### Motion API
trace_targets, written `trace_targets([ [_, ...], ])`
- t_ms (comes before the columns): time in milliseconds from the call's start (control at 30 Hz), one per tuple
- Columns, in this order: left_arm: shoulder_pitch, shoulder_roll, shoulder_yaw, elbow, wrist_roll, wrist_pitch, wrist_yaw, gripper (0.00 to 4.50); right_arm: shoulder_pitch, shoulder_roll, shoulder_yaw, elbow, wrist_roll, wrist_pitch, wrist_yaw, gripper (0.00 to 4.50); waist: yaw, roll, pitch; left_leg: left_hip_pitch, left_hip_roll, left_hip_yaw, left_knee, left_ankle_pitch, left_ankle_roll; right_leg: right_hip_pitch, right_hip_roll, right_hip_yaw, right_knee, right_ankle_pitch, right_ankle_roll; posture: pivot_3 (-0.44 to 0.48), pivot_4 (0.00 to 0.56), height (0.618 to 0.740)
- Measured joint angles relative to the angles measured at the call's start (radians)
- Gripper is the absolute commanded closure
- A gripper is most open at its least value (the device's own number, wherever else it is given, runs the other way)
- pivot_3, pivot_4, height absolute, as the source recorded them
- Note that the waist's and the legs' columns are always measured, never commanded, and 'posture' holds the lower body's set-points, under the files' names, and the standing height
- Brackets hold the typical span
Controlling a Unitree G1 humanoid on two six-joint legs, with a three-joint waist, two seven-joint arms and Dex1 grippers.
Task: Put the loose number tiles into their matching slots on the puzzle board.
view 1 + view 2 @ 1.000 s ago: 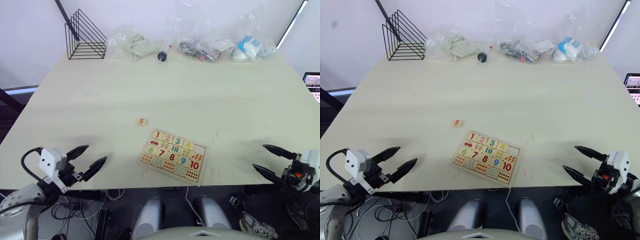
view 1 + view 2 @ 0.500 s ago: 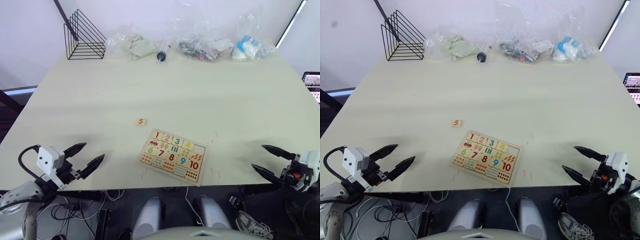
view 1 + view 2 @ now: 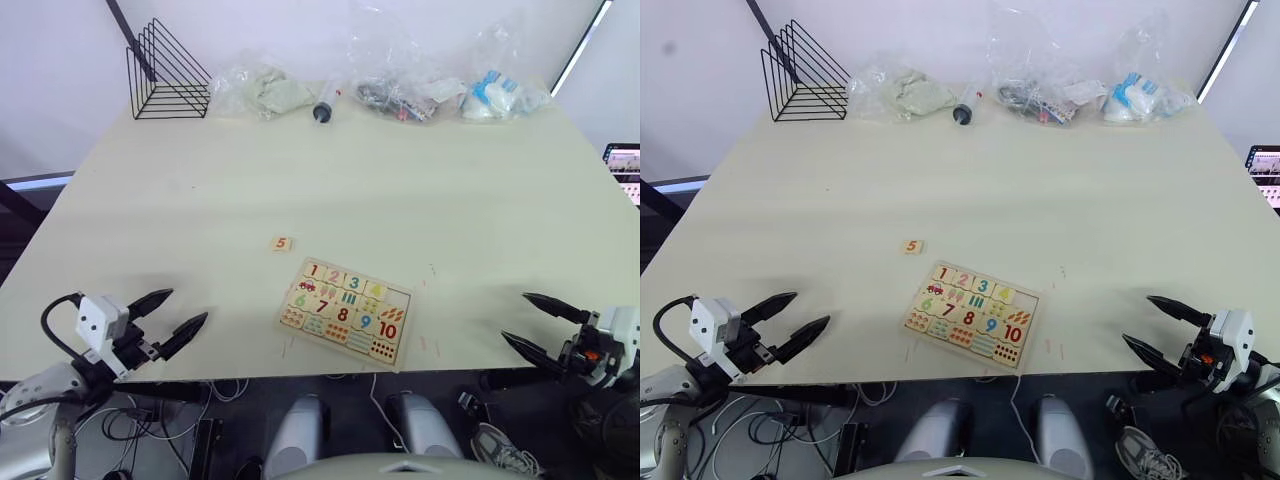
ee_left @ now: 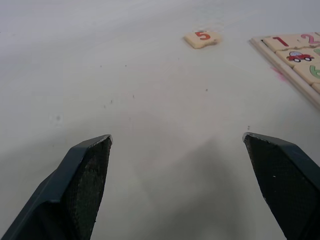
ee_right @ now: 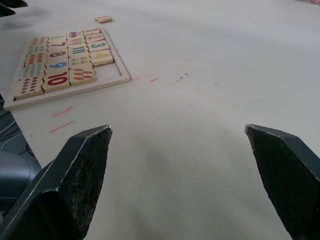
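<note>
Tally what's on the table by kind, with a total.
Loose light-wood number tile printed 5: 1
Light-wood rectangular puzzle board: 1
Black wire rack: 1
Clear plastic bags: 3
Syringe-like tube: 1
Total: 7

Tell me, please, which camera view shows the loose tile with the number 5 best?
The left wrist view: the 5 tile lies flat on the table there, apart from the puzzle board, and its red digit is easy to read. Both eye views show it small, just beyond the board's corner. The right wrist view shows it tiny, past the board.
</note>
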Motion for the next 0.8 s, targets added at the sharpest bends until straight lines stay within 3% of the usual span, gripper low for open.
trace_targets([
  [433, -0.027, -0.003, -0.001, 0.037, -0.01, -0.018, -0.014, 0.05, -0.008, 0.0, 0.005, 0.0, -0.001, -0.01, 0.006, 0.0, 0.001, 0.0, 0.0, 0.0, 0.0, 0.0, 0.0, 0.0, 0.0, 0.0, 0.0, 0.0, 0.0, 0.0, 0.0, 0.0, 0.15, 0.74],
  [667, -0.06, -0.028, -0.04, -0.112, -0.037, 0.093, 0.089, 0.05, -0.015, 0.006, 0.01, 0.0, -0.001, -0.012, 0.017, 0.0, 0.0, 0.0, 0.0, 0.0, 0.0, -0.001, 0.0, 0.0, 0.0, 0.0, 0.0, 0.0, 0.0, 0.0, 0.0, 0.0, 0.15, 0.74],
  [800, -0.09, -0.048, -0.049, -0.227, -0.059, 0.205, 0.209, 0.05, -0.015, 0.006, 0.012, -0.027, 0.007, -0.011, 0.038, 0.0, 0.001, 0.0, 0.0, 0.0, 0.0, -0.003, 0.0, 0.0, 0.0, 0.0, 0.0, 0.0, 0.0, 0.0, 0.0, 0.0, 0.15, 0.74],
])
